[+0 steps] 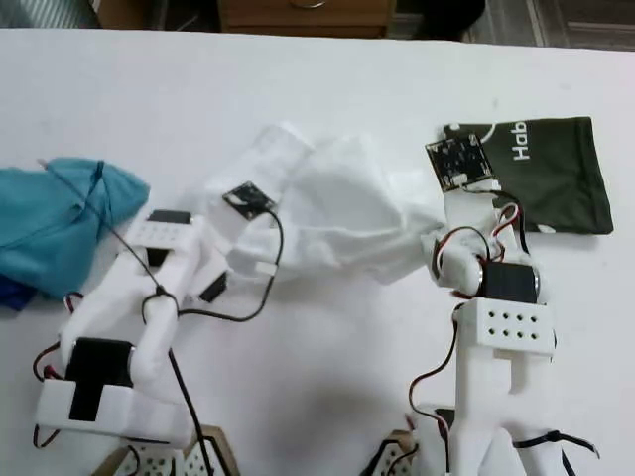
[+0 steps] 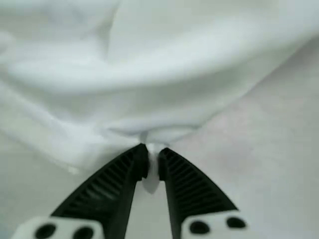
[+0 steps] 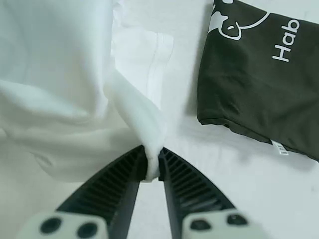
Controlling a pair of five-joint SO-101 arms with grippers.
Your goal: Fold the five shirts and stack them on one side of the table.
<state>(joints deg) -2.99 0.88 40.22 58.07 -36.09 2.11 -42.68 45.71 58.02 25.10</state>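
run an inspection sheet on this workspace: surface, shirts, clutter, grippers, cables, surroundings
surface: white table, bare in front of the shirts
job's things: white shirt crumpled mid-table between the arms; dark shirt folded flat beside the right arm; teal shirt bunched beside the left arm, darker blue cloth under its edge
clutter: nothing seen
grippers: left gripper shut on a fold of the white shirt; right gripper shut on another fold
cables: black cable loops beside the left arm; red, black and white wires on the right arm
surroundings: wooden furniture beyond the far edge
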